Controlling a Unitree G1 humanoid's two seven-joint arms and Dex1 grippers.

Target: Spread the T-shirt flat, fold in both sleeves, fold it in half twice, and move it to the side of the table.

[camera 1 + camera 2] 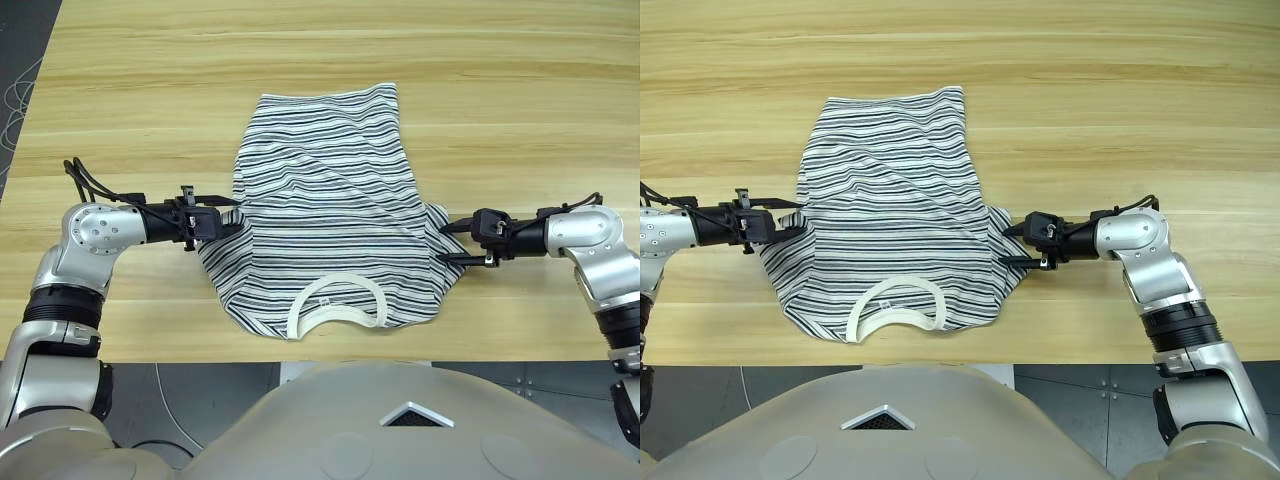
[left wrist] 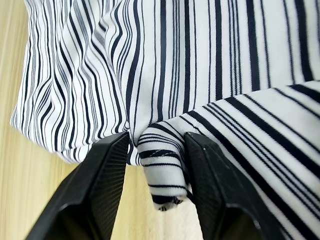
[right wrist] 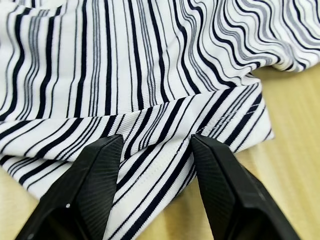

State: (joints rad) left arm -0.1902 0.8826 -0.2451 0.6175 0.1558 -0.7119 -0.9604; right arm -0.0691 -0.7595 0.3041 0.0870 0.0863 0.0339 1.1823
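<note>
**Sleeve fold at risk of a lopsided pull**

The T-shirt (image 1: 320, 200) lies on the desk (image 1: 520, 80), collar (image 1: 335, 300) at 6 o'clock and hem at 12. At its 9 o'clock the left gripper (image 1: 228, 221) is part open around a bunched roll of the left sleeve (image 2: 162, 165). At 3 o'clock the right gripper (image 1: 455, 243) stands apart, straddling the flat right sleeve (image 3: 160, 145). If only one side holds, folding inward would likely drag the body askew. The far half is already rumpled and could crease further.

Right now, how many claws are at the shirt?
2: the left claw is at the left sleeve of the shirt, and the right claw is at its right sleeve.
</note>
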